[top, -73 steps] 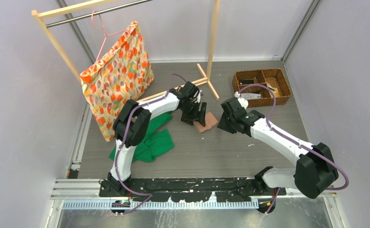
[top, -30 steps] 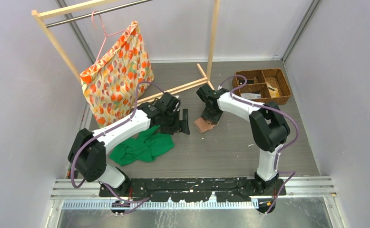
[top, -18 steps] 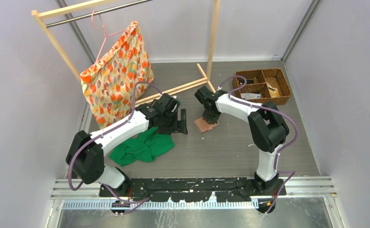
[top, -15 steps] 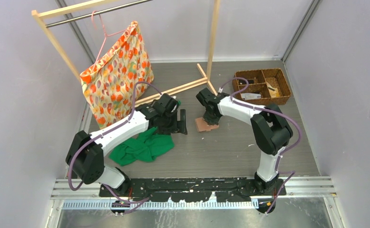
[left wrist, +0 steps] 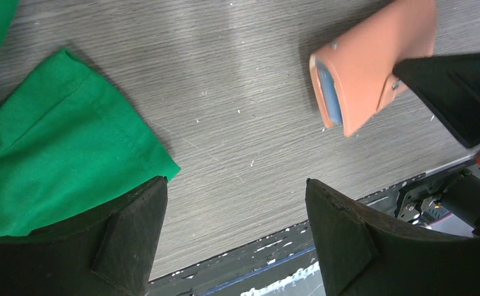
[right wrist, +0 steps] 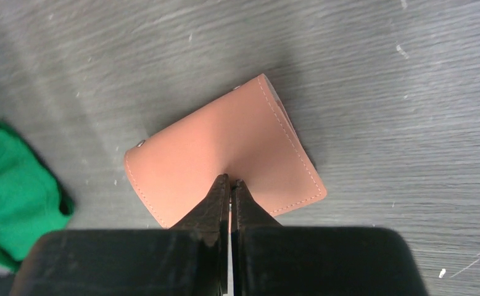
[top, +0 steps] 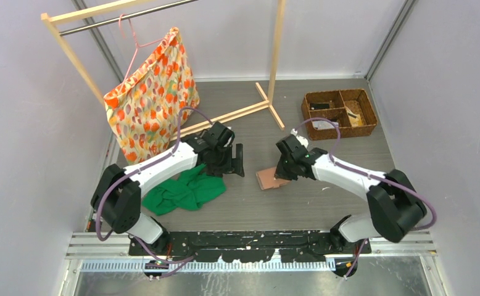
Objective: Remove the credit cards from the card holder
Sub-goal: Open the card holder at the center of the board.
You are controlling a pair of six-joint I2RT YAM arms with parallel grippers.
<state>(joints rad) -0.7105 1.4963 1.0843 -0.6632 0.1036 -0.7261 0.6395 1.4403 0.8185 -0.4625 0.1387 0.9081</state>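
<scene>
- card holder point(right wrist: 225, 154): salmon pink and folded shut. It lies on the grey surface point(right wrist: 379, 74) directly under the right fingers' tips. The blue-grey inside shows at the end facing the left fingers. No credit cards can be seen poking out.
- right gripper point(right wrist: 230, 185): fingers pressed tight together, tips on the holder's top face. They look to be nipping the snap tab or a bit of the cover, but the tips hide exactly what is pinched.
- left gripper point(left wrist: 234, 191): fingers spread wide, holding nothing. The holder sits ahead of them, off toward the finger away from the cloth, and touches neither finger.
- green cloth point(left wrist: 52, 142): just beside the other left finger, well apart from the holder.
- Step, as judged: popping the flap open.
- To do it well, the left fingers should close in and pin the holder's body first. Then the right can peel the tab up slowly.
- Risk: with nothing pinning it, the whole holder would likely lift or drag along, and so thin a pinch may slip.
- The left fingers should stay off the open end, where the cards must exit.
</scene>
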